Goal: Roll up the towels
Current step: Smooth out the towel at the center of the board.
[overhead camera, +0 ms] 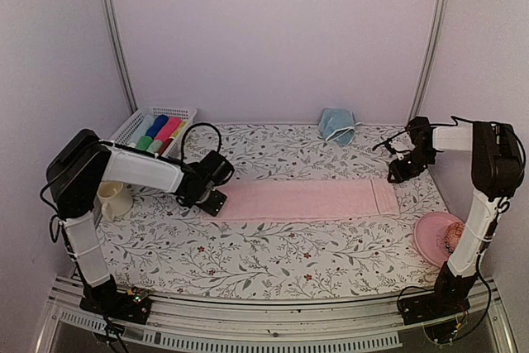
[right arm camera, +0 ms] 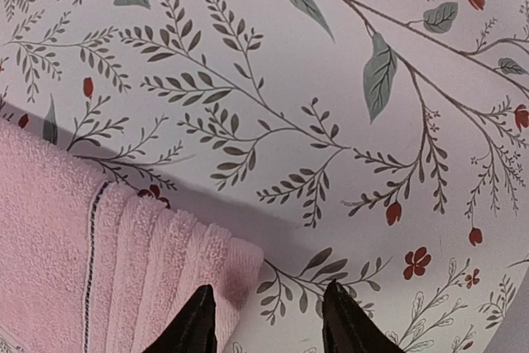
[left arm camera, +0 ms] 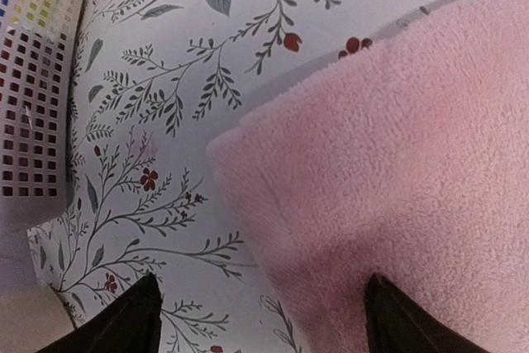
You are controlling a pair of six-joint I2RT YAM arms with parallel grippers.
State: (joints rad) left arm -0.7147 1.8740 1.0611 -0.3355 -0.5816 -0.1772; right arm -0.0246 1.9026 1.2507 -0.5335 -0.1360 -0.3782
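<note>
Pink towel [overhead camera: 306, 200] lies flat across mid-table as one long, narrow strip running left to right. That reads as set up to be rolled from one end.

Left gripper [overhead camera: 213, 198] sits at the strip's left short edge, jaws wide apart, holding nothing. In its wrist view one fingertip [left arm camera: 136, 324] is over bare tablecloth [left arm camera: 165, 121] and the other is over the pile, so the towel's edge falls between them. My guess is that's the stance to pinch the edge and start the roll.

Right gripper [overhead camera: 399, 173] is at the right end by the back corner, jaws parted a little, nothing in them. Its wrist view shows the hemmed corner just beside one fingertip [right arm camera: 194, 324], with floral cloth visible through the gap. It's probably there to pin or straighten that end. Can't tell if the tip touches fabric, the view is too tight.

Light blue towel [overhead camera: 337, 126] is bunched at the back of the table, well apart from both grippers and not laid out. Neither towel is rolled, so the task is early.

Around:
- White basket [overhead camera: 178, 110] with coloured cloth tubes [overhead camera: 165, 128] sits back left, behind the left arm [overhead camera: 140, 169].
- Cup [overhead camera: 114, 200] is just beside that arm.
- Pink plate [overhead camera: 428, 241] is front right, near the right arm [overhead camera: 488, 171].

Nothing sits on the strip itself. The cup is the one to watch if the left arm swings back.
</note>
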